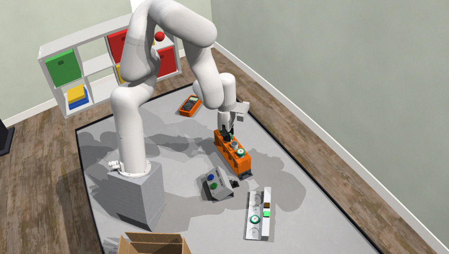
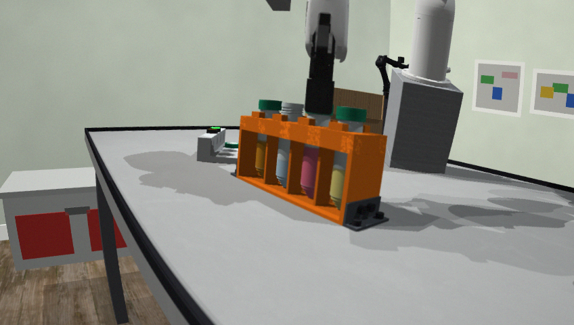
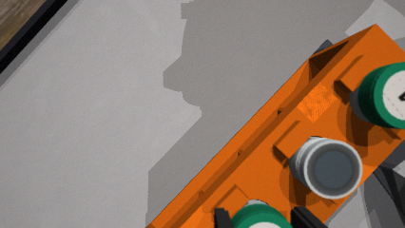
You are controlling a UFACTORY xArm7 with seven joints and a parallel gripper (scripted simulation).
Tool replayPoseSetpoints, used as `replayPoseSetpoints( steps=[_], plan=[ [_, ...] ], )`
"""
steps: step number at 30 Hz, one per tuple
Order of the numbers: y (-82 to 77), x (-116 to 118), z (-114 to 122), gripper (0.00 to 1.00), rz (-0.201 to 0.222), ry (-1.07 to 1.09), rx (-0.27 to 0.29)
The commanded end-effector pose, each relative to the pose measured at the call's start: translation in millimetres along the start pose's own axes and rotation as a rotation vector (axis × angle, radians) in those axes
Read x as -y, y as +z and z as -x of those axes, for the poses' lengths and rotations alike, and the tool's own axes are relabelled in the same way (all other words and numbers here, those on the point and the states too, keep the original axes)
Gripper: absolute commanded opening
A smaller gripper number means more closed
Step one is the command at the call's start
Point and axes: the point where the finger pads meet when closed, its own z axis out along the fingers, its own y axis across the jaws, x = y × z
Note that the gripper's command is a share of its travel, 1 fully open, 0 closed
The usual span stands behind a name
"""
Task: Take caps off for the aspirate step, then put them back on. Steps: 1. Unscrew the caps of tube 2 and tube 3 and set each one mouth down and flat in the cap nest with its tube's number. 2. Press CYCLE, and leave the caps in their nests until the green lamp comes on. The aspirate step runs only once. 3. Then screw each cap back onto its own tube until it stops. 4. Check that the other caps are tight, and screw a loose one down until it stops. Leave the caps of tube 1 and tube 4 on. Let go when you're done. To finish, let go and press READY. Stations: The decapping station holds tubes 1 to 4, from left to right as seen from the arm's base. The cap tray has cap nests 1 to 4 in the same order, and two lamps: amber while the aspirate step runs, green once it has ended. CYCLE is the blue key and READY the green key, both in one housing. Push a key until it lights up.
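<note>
The orange rack (image 1: pixel 242 165) (image 2: pixel 362 160) (image 3: pixel 266 157) holds four tubes. My gripper (image 1: pixel 226 135) (image 2: pixel 320 110) (image 3: pixel 260 220) stands upright over tube 2 and is shut on its green cap (image 3: pixel 260 218), which sits at the tube's top. Tube 3 (image 1: pixel 234 144) (image 2: pixel 292 107) (image 3: pixel 328 166) next to it is open, with no cap. Tube 4's cap (image 1: pixel 240 152) (image 2: pixel 269 105) (image 3: pixel 387 95) and tube 1's cap (image 2: pixel 350 114) are on. One green cap (image 1: pixel 254 219) (image 2: pixel 231 145) lies in the third nest of the cap tray (image 1: pixel 250 234) (image 2: pixel 207 145). The green lamp (image 1: pixel 267 214) (image 2: pixel 214 128) is lit.
The grey key housing (image 1: pixel 222 191) with the blue key (image 1: pixel 210 177) and green key (image 1: pixel 214 185) stands between the rack and the arm's base. An orange multimeter (image 1: pixel 189 105) lies at the back. A cardboard box (image 1: pixel 154 243) stands at the front edge.
</note>
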Motion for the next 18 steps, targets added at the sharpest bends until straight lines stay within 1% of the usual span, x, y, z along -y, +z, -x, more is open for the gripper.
replayPoseSetpoints(
  steps=[1,9,11,18],
  plan=[
    [-0.5,0.9,-0.8,0.00,-0.002,0.143,-0.002],
    [-0.2,0.9,-0.8,0.00,-0.003,0.538,-0.001],
    [-0.2,0.9,-0.8,0.00,-0.003,0.538,-0.001],
    [0.1,1.0,-0.8,0.00,-0.003,0.893,-0.001]
  ],
)
